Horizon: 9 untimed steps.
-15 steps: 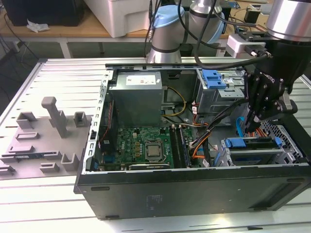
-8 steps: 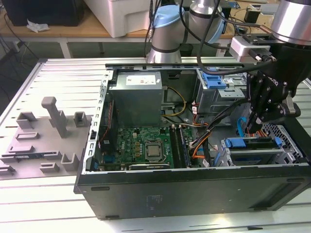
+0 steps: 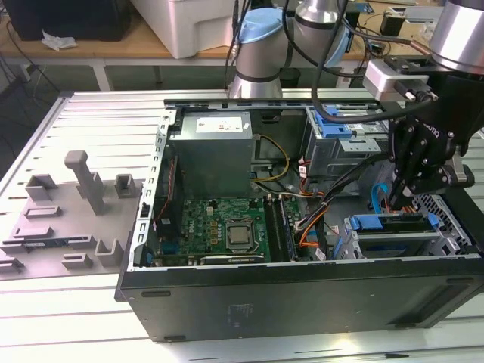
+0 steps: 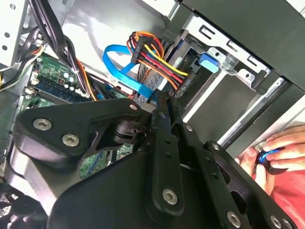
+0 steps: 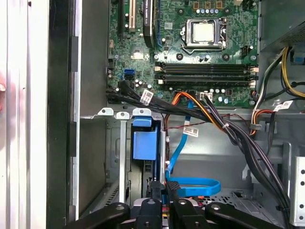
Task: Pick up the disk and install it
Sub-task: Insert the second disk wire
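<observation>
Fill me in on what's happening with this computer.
A robot arm is working inside an open computer case lying on its side on a metal table. Its gripper hangs at the exterior view's right end of the case, right above the disk, which lies in the drive cage there. Whether the disk is fully seated cannot be told. In the second wrist view, a person's hand holds a small dark object just outside the case.
</observation>
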Available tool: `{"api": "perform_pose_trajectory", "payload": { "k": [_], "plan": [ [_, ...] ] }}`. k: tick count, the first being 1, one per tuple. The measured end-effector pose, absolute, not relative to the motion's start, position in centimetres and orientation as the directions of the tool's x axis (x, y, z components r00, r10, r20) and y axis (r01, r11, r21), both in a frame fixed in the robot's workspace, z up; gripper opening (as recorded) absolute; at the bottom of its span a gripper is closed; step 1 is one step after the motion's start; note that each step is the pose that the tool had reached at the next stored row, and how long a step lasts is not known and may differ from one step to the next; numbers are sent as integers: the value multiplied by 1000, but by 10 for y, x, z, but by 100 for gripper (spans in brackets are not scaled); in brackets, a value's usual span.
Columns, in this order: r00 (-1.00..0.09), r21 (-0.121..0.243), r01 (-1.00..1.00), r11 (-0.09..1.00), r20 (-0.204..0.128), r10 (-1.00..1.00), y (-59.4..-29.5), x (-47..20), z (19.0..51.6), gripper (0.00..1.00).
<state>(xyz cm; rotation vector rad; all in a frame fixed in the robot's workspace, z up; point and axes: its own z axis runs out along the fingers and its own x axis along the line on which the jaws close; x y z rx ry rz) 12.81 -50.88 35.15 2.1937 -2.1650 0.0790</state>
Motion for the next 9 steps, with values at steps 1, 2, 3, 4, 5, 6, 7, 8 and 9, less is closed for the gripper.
{"api": "perform_pose_trajectory", "payload": {
  "k": [1, 2, 3, 4, 5, 6, 7, 8, 9],
  "plan": [
    [13, 5, -1000, -13, 64, -998, -511, 128, 351, 16],
    [13, 5, -1000, -13, 60, -998, -512, 128, 351, 16],
    [13, 5, -1000, -13, 59, -998, -512, 128, 351, 16],
    [13, 5, -1000, -13, 58, -998, -512, 128, 351, 16],
    [13, 5, -1000, -13, 58, -998, -512, 128, 351, 16],
    [13, 5, -1000, -13, 58, -998, -512, 128, 351, 16],
    [13, 5, -1000, -13, 58, -998, -512, 128, 351, 16],
    [13, 5, -1000, -13, 58, -998, -513, 128, 351, 16],
    [13, 5, -1000, -13, 58, -998, -513, 128, 351, 16]
  ]
}}
